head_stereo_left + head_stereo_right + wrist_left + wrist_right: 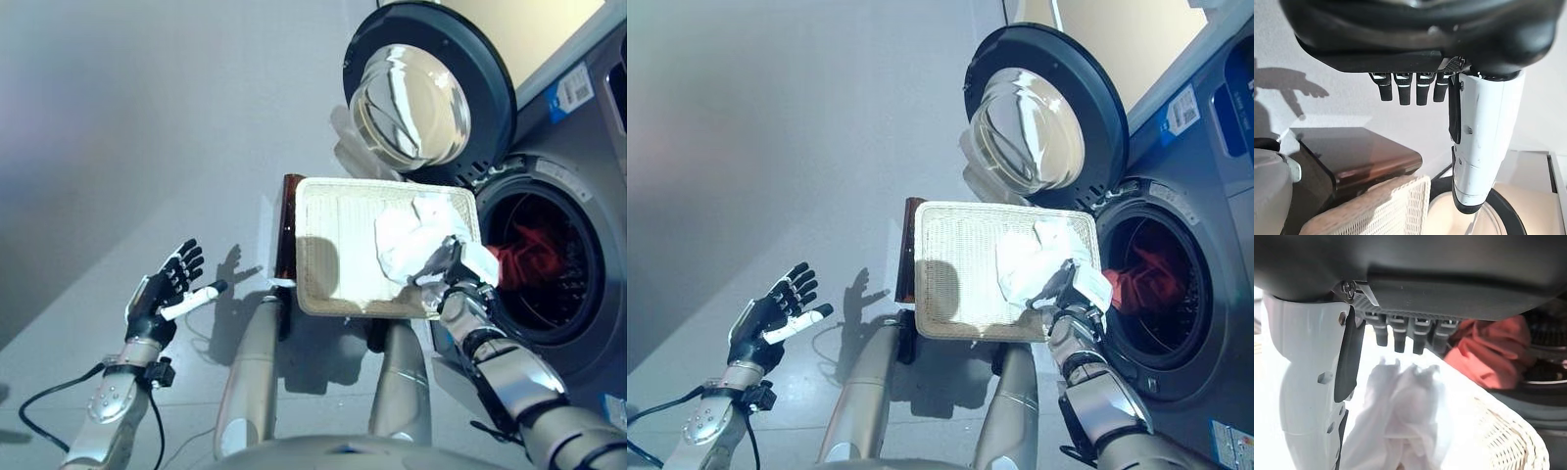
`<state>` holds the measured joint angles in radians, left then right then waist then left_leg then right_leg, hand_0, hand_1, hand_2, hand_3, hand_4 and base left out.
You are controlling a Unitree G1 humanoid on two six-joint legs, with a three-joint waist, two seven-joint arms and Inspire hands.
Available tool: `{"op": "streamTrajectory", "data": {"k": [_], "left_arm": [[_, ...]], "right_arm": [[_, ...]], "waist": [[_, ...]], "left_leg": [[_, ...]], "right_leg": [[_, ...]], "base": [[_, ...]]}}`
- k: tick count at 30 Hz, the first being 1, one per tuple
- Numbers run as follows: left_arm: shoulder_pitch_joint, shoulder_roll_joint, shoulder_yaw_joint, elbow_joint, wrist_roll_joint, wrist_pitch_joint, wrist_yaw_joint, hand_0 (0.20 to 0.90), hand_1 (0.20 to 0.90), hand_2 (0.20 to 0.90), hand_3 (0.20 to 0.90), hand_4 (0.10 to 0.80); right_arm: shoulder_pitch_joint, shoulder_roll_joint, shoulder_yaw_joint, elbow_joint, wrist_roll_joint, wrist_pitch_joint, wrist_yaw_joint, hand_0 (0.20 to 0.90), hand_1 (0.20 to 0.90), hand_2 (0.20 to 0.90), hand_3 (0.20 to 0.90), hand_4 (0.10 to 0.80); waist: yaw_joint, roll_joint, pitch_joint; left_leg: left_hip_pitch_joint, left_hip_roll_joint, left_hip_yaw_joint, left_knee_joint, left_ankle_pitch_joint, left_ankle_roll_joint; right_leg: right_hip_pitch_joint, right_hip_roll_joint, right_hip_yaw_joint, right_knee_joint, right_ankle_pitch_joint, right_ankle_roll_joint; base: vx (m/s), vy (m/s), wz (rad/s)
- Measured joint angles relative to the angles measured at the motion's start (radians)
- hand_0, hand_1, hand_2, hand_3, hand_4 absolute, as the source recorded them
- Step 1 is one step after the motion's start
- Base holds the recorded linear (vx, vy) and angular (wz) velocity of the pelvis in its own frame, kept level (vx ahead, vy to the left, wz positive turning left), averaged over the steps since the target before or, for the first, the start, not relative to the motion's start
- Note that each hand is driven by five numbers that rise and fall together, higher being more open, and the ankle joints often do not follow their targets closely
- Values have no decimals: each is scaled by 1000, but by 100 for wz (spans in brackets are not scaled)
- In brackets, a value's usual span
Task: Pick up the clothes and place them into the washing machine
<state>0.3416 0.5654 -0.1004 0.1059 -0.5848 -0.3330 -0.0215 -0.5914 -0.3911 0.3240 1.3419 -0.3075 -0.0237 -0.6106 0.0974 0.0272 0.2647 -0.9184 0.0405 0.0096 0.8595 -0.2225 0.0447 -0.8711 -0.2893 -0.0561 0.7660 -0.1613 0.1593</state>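
Observation:
A crumpled white cloth (409, 240) lies at the right end of a white wicker basket (328, 264), which rests on a dark brown stand (289, 220). My right hand (458, 270) hovers at the basket's right edge just above the cloth, open, thumb (1308, 382) out, holding nothing. The right wrist view shows the white cloth (1400, 421) past the straight fingers. A red garment (524, 255) lies inside the washing machine drum (578, 284). My left hand (167, 289) is open over the floor, far left of the basket.
The washing machine's round door (421, 98) stands open behind the basket, its glass bowl facing out. The drum opening is right beside the basket's right edge. Grey floor (147, 127) stretches to the left.

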Motion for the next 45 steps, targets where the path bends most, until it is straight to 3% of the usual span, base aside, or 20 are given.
{"op": "streamTrajectory", "data": {"k": [14,20,29,34,35,36,37,45], "left_arm": [[59,61,14,-71,-21,0,-3,900,900,900,900,800],[47,61,11,-72,-21,1,-2,900,900,900,900,800],[49,81,10,-110,-32,5,-47,900,900,900,900,800],[51,82,10,-116,-34,16,-67,900,900,900,900,800],[51,82,10,-117,-34,20,-69,900,900,900,900,800],[54,84,10,-117,-34,22,-71,900,900,900,900,800],[62,89,11,-118,-34,22,-73,900,900,900,900,800],[67,91,14,-118,-33,28,-63,900,900,900,900,800]], "right_arm": [[-10,-7,26,43,-74,23,0,900,900,900,900,800],[-13,15,61,50,-107,45,-2,900,900,900,900,800],[-35,13,79,128,-209,135,47,900,900,900,900,800],[-38,7,78,134,-236,135,89,900,900,900,900,800],[-38,6,78,134,-236,135,91,746,746,746,746,690],[-38,5,78,134,-236,134,93,549,549,549,549,549],[-38,4,78,134,-236,133,95,200,200,200,200,300],[-65,-22,95,124,-234,129,121,200,200,200,200,300]], "waist": [[3,-2,-6],[7,1,-24],[35,53,-68],[35,53,-77],[34,52,-77],[34,51,-80],[34,48,-95],[28,46,-98]], "left_leg": [[-60,-6,0,14,3,-7],[-89,-6,0,43,-11,-14],[-131,-19,-10,66,-14,-18],[-135,-20,-11,65,-13,-20],[-136,-20,-11,65,-12,-20],[-139,-20,-11,66,-12,-20],[-155,-21,-12,66,-12,-21],[-166,-20,-12,77,-2,-18]], "right_leg": [[-67,-8,9,50,-4,6],[-108,-10,19,99,-17,-12],[-152,-30,16,148,-45,0],[-155,-31,16,152,-55,2],[-156,-31,16,152,-55,2],[-160,-32,16,154,-55,2],[-175,-32,15,154,-55,2],[-187,-33,17,170,-54,-1]], "base": [[-10,2,6],[-17,6,2],[5,-5,7],[-2,-8,1],[0,0,0],[0,0,0],[0,0,0],[-2,-1,0]]}}
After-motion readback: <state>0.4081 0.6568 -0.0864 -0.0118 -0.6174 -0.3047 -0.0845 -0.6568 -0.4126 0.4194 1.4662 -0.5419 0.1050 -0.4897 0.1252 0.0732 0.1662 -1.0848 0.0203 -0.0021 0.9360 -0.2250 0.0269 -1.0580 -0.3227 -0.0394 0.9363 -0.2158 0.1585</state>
